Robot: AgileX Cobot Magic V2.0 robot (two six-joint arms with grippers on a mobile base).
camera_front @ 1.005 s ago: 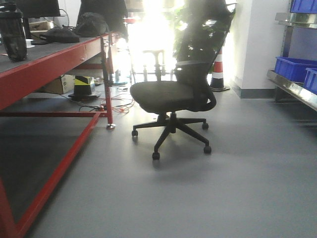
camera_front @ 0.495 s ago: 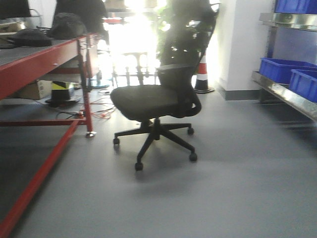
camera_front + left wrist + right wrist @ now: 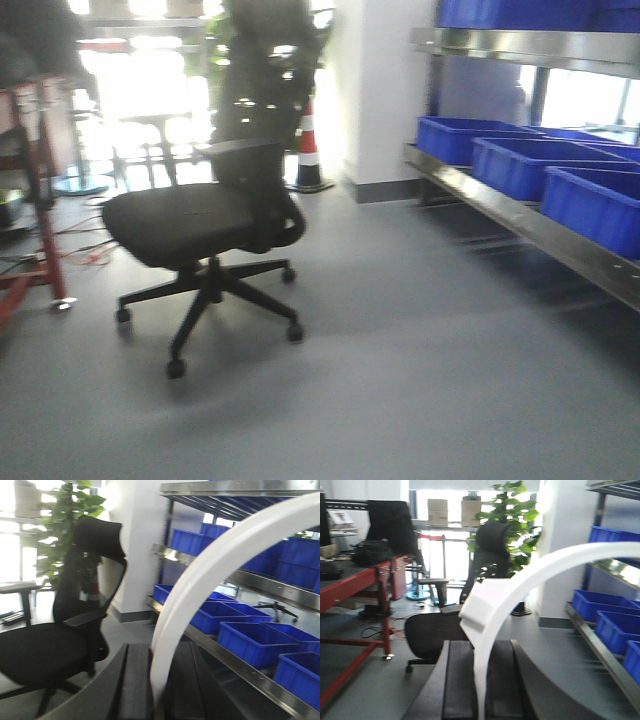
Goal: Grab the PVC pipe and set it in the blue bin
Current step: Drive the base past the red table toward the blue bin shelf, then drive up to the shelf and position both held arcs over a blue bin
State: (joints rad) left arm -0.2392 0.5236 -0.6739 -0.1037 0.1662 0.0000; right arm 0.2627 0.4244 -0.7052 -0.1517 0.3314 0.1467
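The left gripper [image 3: 159,650] is closed down on a curved white PVC pipe [image 3: 210,565]. Its two dark fingers [image 3: 135,680] press the pipe's lower end from either side, and the pipe arcs up towards 2 o'clock in the wrist view. The right gripper [image 3: 480,645] is likewise clamped on a socketed PVC pipe [image 3: 530,575]. This pipe stands up between the pads, widens into a flared collar just above them, and sweeps off towards 2 o'clock. Whether the two are one piece cannot be told.

In the front view, which is blurred, a steel rack [image 3: 520,225] runs along the side at 3 o'clock. On its lower shelf a row of blue bins [image 3: 520,165] sits side by side, with more blue bins on the shelf above at 1 o'clock. Where their insides show, only blue plastic is visible. Neither pipe is in a bin; both are up in the grippers, well apart from the rack.

A black office chair [image 3: 200,225] stands at 9 o'clock. A traffic cone [image 3: 307,150] is behind it near 12 o'clock, and a red workbench [image 3: 355,582] is farther out at 9.
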